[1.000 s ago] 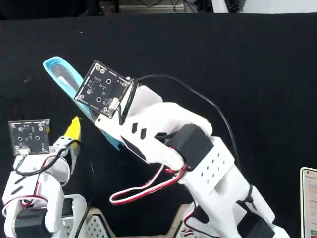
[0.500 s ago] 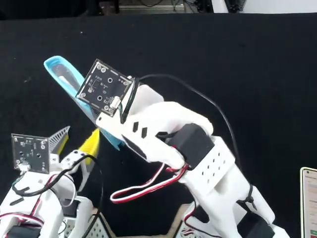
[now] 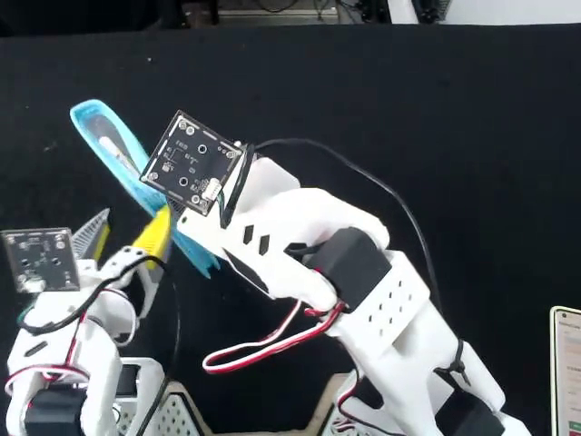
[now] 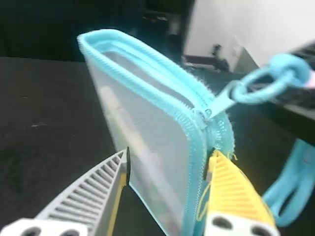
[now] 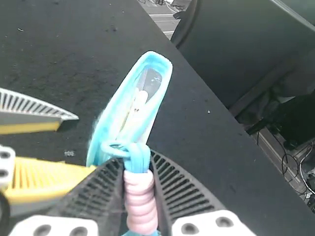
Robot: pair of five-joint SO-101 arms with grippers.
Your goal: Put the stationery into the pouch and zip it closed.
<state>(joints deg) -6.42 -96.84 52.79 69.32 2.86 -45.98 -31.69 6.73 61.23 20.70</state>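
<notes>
Right claw [image 5: 135, 164]: clenched on pink coiled cord [image 5: 141, 194] and blue loop [image 5: 129, 151] at the zip end. Left claw [image 4: 170, 156]: released, fingers astride the pouch [image 4: 147, 128]. Pouch: clear sides, sky-blue zip edging, upright on edge over black surface [image 3: 408, 109], zip partly open, pale stationery [image 5: 140, 98] inside.
</notes>
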